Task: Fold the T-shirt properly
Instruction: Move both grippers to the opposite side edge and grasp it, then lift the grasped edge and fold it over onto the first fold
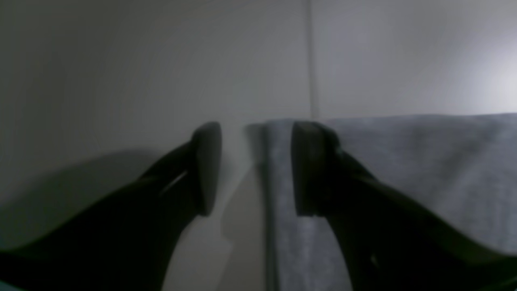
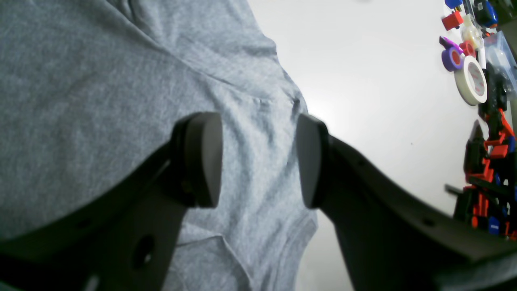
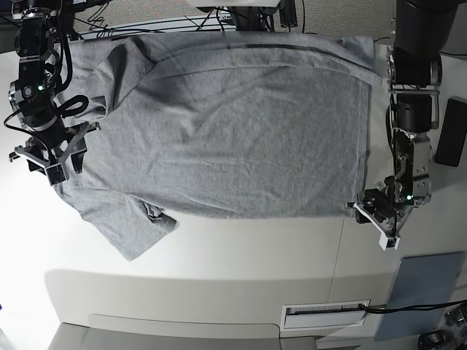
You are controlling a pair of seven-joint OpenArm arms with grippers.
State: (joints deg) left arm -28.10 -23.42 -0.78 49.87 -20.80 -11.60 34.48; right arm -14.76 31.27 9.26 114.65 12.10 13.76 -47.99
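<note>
Both tools released: left tool straddled the heather-grey cotton T-shirt hem corner, right tool over shoulder fabric. Risk: single-layer pinch (skewed fold).

A lab or workshop: a white desk with cables behind, tape rolls and coloured plastic parts alongside.
</note>
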